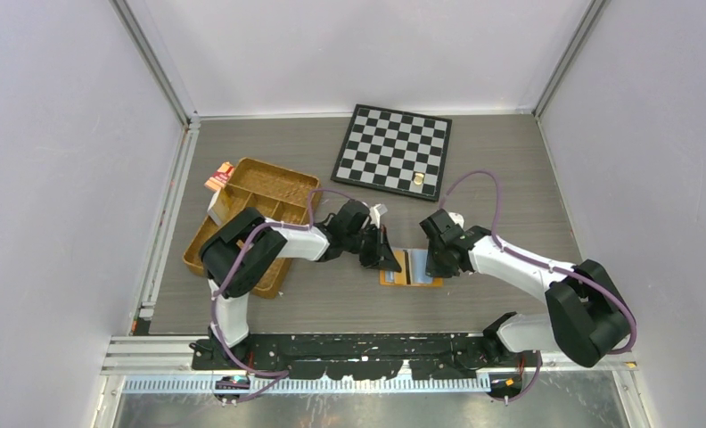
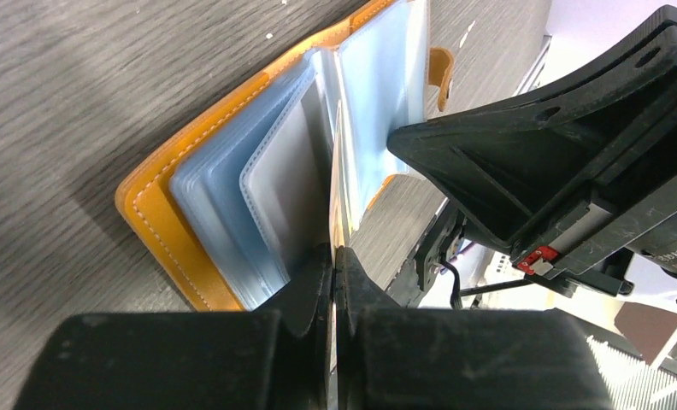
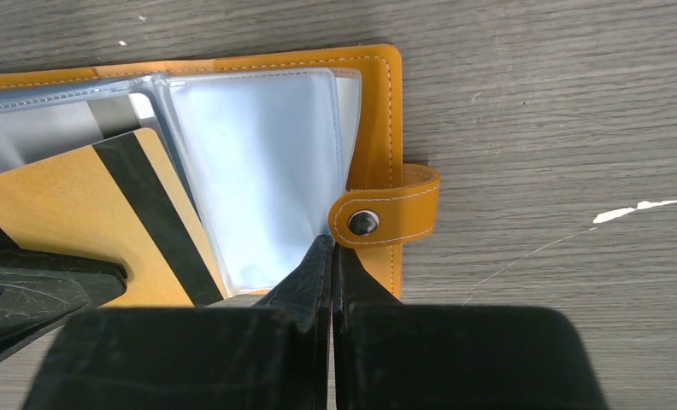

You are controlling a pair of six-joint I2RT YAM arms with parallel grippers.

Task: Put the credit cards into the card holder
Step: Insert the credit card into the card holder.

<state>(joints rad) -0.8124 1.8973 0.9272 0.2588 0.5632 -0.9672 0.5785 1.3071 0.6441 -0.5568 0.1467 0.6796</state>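
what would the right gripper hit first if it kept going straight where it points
A clear sleeve of the card holder: the right gripper, shut, has its tips at the sleeve's near edge beside the snap tab, perhaps touching it.

Robot lab test cell. White panel walls (image 1: 349, 53) on aluminium framing (image 1: 153, 62) enclose a grey table (image 1: 510, 160). Left arm (image 1: 269, 245) and right arm (image 1: 528, 267) bolted to a rail (image 1: 376, 343).

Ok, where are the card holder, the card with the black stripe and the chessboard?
card holder (image 3: 379, 128): right wrist view, on its orange cover edge.
card with the black stripe (image 3: 61, 213): right wrist view, on its yellow face.
chessboard (image 1: 392, 150): top view, on its middle squares.
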